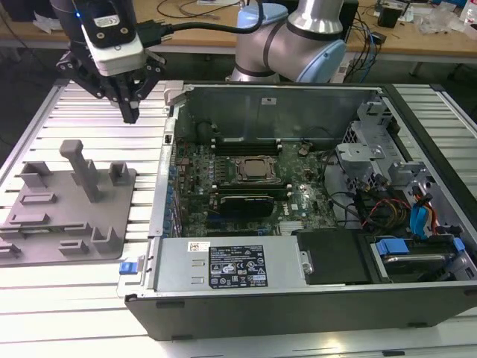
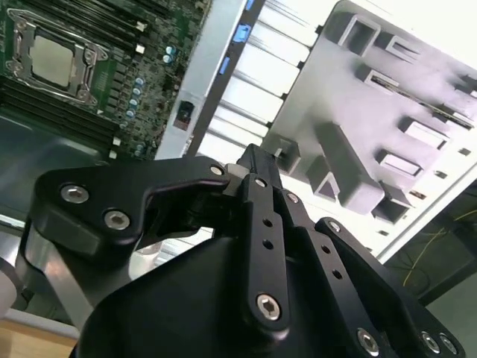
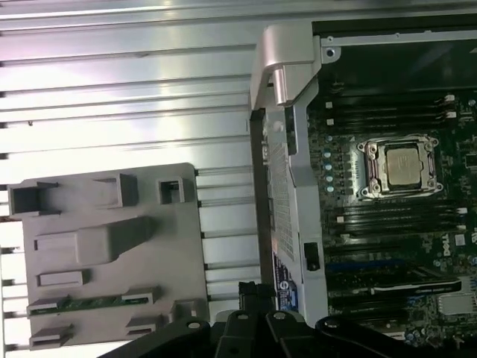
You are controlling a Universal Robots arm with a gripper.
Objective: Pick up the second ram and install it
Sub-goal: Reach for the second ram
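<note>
gripper (image 1: 131,113) up over slatted aluminium table (image 1: 67,306), jaws together, holding nothing; second ram (image 3: 89,303) sits in grey fixture plate (image 1: 74,216).

Table carries the fixture plate at its edge on the exterior view's left. An open PC case (image 1: 261,317) takes the middle, with its side wall just beside the plate's edge. The second ram lies lengthwise between two clips near one plate edge, beside the slanted post (image 1: 83,171), well apart from the gripper. The gripper hangs above the table on the plate's side of the case, touching nothing. Case lid is off: motherboard (image 1: 298,205), CPU socket (image 1: 257,169) and black memory slots (image 3: 387,119) exposed. Bare slats are open past the plate's far edge and along the table's near edge in front of the case. Wooden bench (image 1: 417,45) with cables runs behind the table.
</note>
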